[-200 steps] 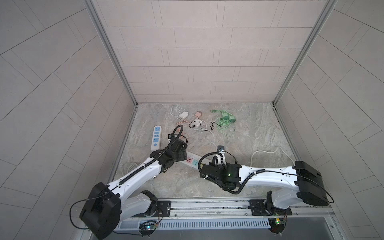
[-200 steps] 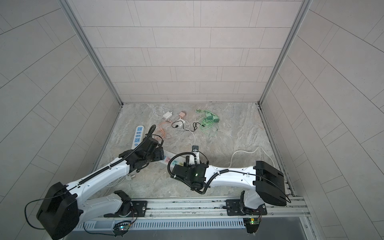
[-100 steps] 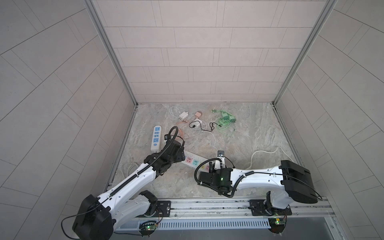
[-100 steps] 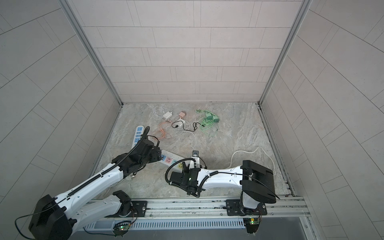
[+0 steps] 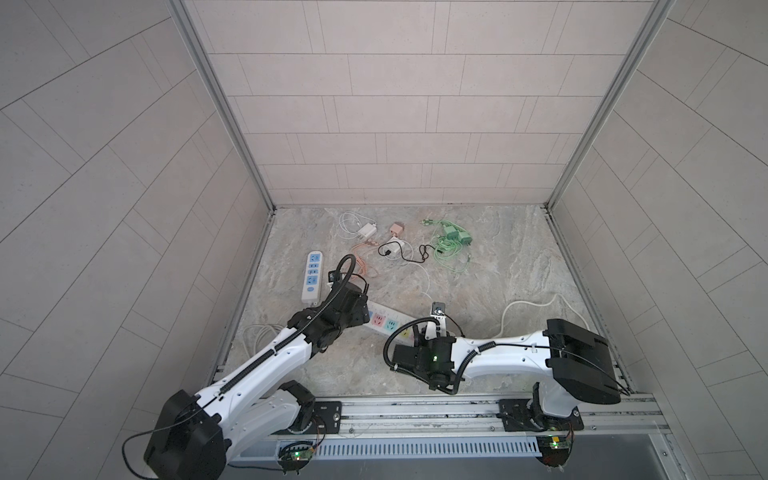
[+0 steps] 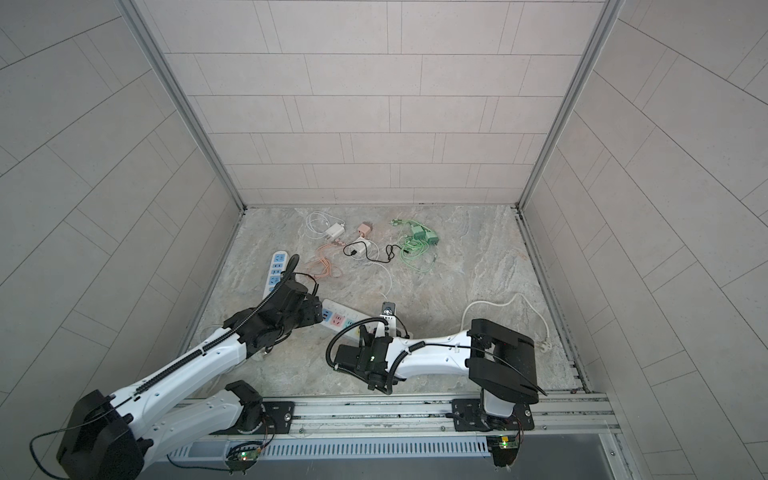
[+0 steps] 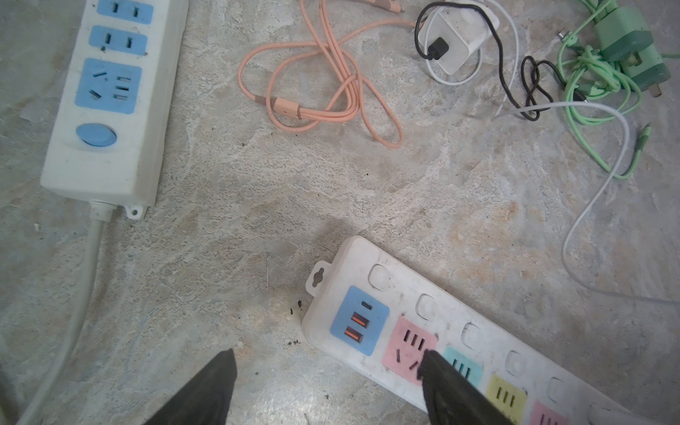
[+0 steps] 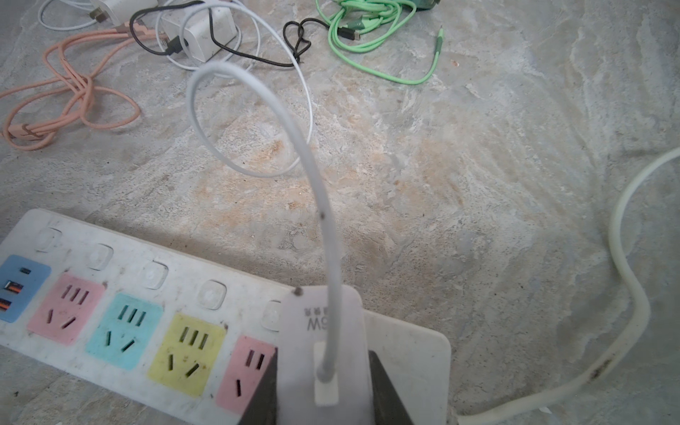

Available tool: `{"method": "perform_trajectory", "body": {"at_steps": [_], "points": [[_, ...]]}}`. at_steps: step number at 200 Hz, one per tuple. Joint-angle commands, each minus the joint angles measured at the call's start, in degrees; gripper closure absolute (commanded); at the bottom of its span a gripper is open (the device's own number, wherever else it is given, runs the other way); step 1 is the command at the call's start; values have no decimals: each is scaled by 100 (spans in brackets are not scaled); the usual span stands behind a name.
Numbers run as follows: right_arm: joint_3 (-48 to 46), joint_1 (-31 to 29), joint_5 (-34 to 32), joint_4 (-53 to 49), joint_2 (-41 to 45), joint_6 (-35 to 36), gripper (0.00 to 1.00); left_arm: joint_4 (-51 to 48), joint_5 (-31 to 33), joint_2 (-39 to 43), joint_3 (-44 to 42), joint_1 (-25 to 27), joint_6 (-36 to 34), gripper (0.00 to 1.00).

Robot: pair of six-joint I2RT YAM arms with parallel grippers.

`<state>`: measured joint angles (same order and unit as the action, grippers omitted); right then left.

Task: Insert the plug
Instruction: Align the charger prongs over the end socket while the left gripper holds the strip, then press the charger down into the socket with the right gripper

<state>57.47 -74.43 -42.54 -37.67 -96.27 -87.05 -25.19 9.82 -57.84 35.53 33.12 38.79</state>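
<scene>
A white power strip [image 5: 386, 325] [image 6: 340, 318] with coloured sockets lies slantwise on the stone floor. My right gripper [image 8: 323, 386] [image 5: 432, 334] is shut on the plug [image 8: 321, 331], a white charger block with a thin white cable looping up from it. The plug hangs over the strip's cord end and partly covers the last pink socket [image 8: 246, 371]; I cannot tell whether it touches the strip. My left gripper [image 7: 327, 355] [image 5: 361, 318] is open and empty at the strip's [image 7: 404, 312] blue USB end. One of its fingertips [image 7: 434, 371] is over the first pink socket, the other over bare floor.
A second white strip with blue sockets [image 5: 313, 279] [image 7: 110, 92] lies at the left. Further back are a pink cable [image 7: 320, 92], a white charger with a black lead [image 7: 460, 40] and green chargers and cable [image 5: 451, 241]. The strip's thick cord [image 8: 625, 257] curves right.
The right arm has swung a little to the left along the strip, still holding the plug. The left arm has shifted slightly. Neither gripper has opened or shut.
</scene>
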Motion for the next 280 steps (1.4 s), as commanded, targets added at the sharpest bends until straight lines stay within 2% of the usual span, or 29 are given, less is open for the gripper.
{"method": "perform_trajectory", "body": {"at_steps": [1,83,156,205,242,280], "points": [[80,-43,-149,-125,-94,-296,100,-37,-10,138,-66,-34,40,15],[-68,-152,-363,-544,55,-813,100,250,7,-26,-241,-34,109,15],[-963,-49,-421,-541,731,-1008,100,1169,-669,-1316,-220,-34,27,15],[-1402,153,-289,-207,1354,-493,100,1523,-726,-1540,-269,-26,0,15],[-1699,329,-9,246,1638,-159,100,2061,-1097,-1704,-630,13,65,16],[-2168,720,439,774,2196,284,100,2673,-1457,-2089,-903,298,182,24]]}}
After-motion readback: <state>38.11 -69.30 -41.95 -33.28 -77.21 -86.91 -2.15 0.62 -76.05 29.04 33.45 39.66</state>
